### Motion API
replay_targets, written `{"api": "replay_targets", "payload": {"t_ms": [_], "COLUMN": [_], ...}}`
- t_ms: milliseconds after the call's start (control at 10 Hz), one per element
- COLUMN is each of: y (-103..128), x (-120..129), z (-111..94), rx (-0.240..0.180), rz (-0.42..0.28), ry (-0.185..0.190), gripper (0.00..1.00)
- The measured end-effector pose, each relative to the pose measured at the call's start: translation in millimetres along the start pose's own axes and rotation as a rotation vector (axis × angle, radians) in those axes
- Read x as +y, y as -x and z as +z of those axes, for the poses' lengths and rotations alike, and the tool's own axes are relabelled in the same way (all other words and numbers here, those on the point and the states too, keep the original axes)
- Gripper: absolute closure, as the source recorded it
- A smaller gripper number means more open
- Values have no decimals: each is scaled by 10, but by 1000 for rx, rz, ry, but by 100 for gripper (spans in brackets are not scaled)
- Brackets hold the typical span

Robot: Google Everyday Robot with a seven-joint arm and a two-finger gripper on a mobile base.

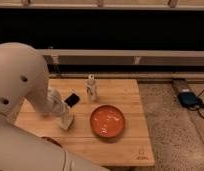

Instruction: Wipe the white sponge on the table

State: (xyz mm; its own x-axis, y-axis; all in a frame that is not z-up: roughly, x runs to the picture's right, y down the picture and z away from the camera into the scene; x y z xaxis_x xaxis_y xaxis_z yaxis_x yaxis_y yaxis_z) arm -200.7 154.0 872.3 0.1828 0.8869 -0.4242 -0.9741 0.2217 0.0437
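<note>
White sponge [68,122] in pincer [64,116], on table [126,95]

The pale arm [45,102] slopes down from the big rounded shoulder [17,75], left of the red-orange bowl [108,121], wrist bent low. The gripper [64,116] hangs just left of that bowl, jaws closed on the white sponge [67,123]

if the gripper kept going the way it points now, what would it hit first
Likely the table: the gripper points down over its left part, seemingly shut on the white sponge, which would press into the wood.
</note>
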Motion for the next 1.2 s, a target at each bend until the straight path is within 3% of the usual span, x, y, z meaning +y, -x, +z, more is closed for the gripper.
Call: {"api": "replay_targets", "payload": {"t_ms": [700, 900, 1200], "y": [70, -45, -254], "x": [-680, -914, -1032], "z": [200, 204, 205], "rx": [3, 12, 33], "rz": [125, 156, 170], "ry": [-86, -117, -158], "gripper": [100, 100, 100]}}
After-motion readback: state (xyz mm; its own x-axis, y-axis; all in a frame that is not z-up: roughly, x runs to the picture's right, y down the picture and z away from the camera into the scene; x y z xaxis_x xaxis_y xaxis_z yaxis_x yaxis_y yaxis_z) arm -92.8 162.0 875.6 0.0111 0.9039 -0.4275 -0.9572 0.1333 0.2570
